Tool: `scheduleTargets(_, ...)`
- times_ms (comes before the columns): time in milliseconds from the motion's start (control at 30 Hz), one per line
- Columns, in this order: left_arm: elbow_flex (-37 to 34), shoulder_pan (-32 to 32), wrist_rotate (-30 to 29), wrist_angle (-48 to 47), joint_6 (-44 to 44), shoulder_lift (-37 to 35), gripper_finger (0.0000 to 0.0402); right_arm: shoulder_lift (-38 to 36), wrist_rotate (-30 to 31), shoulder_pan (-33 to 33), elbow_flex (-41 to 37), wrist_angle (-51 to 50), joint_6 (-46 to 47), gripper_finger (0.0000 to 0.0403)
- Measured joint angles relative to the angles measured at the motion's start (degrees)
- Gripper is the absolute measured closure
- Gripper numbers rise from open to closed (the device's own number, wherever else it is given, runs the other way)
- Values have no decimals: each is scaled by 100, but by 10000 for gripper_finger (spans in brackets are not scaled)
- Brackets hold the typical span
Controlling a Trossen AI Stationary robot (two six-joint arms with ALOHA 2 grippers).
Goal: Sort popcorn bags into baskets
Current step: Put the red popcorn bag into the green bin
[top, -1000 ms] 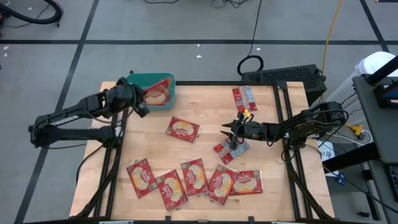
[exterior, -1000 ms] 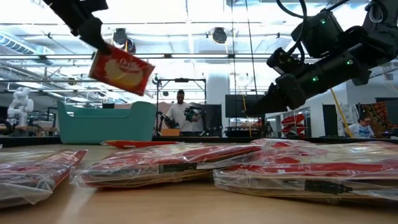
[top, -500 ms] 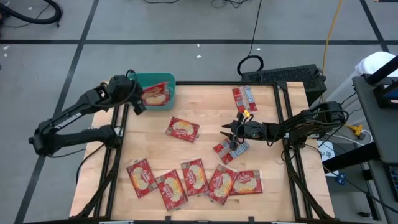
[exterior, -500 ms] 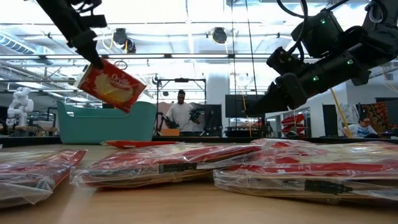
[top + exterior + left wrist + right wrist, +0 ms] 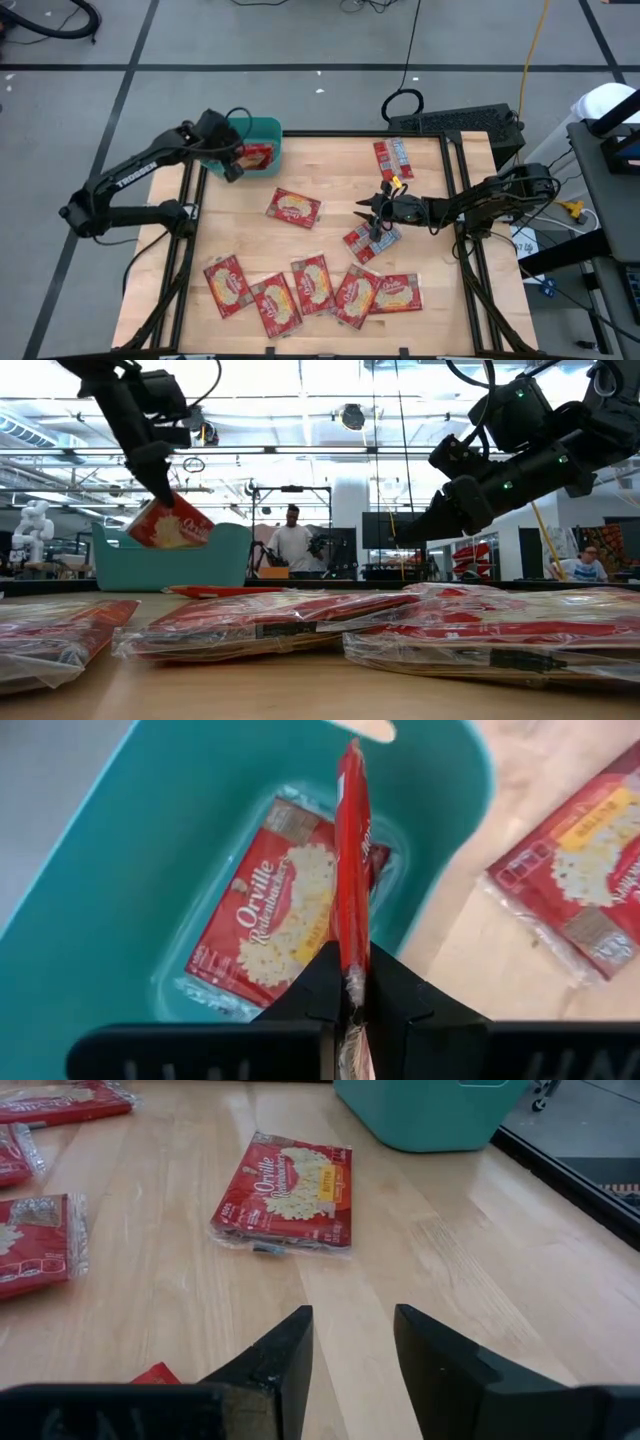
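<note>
My left gripper point(image 5: 232, 162) point(image 5: 152, 465) is over the teal bin point(image 5: 268, 128) point(image 5: 200, 560) at the table's far left corner, shut on a red popcorn bag point(image 5: 256, 155) point(image 5: 168, 526). Another red bag point(image 5: 270, 920) lies flat on the bin's floor point(image 5: 130, 870). My right gripper point(image 5: 363, 212) point(image 5: 351, 1330) is open and hovers mid-table, right of centre, above a bag point(image 5: 372, 240). One bag point(image 5: 293, 208) point(image 5: 285, 1188) lies flat in the table's middle, and several more lie along the near edge point(image 5: 313, 285). My left gripper pinches the red bag by one end point(image 5: 352, 970) between its two fingers point(image 5: 325, 985), coming from above. The bag is lifted clear and hangs tilted below the fingers over the bin. Its lower part point(image 5: 180, 535) reaches about the level of the bin's rim.
Another packet point(image 5: 393, 156) lies near the far right corner. Black frame rails point(image 5: 462, 200) run along the table's left and right sides. Bare wood point(image 5: 480, 1250) lies between the bin and my right gripper. People stand in the room beyond the table point(image 5: 290, 540).
My left gripper has come down and tipped its fingers downward. The bag has gone from high above the bin and nearly flat to hanging steeply over the bin. My right arm has kept still.
</note>
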Motion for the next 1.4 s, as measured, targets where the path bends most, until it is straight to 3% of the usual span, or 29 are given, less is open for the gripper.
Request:
scheduleTargets(367,0,383,-174,276,-220,465,320,0,4,0,0,0,-13,266)
scheduleTargets(600,0,396,-1018,653,-388,703,257,0,7,0,0,0,-16,266)
scheduleTargets(733,-2,384,-1470,880,-827,728,221,0,9,-2,0,0,-57,266)
scheduleTargets(867,0,178,-1453,927,-1640,718,205,0,11,-2,0,0,-57,266)
scheduleTargets(1000,-2,-352,-1062,928,-1822,718,213,0,11,-2,0,-7,4,266)
scheduleTargets(1200,-2,-1649,-1037,898,-2253,640,245,0,184,-2,0,-8,453,266)
scheduleTargets(1300,-2,-2481,-1348,901,-2582,651,259,0,184,-2,0,-69,653,266)
scheduleTargets(1400,-2,-3245,-2034,892,-2982,644,270,0,186,-2,0,-151,788,266)
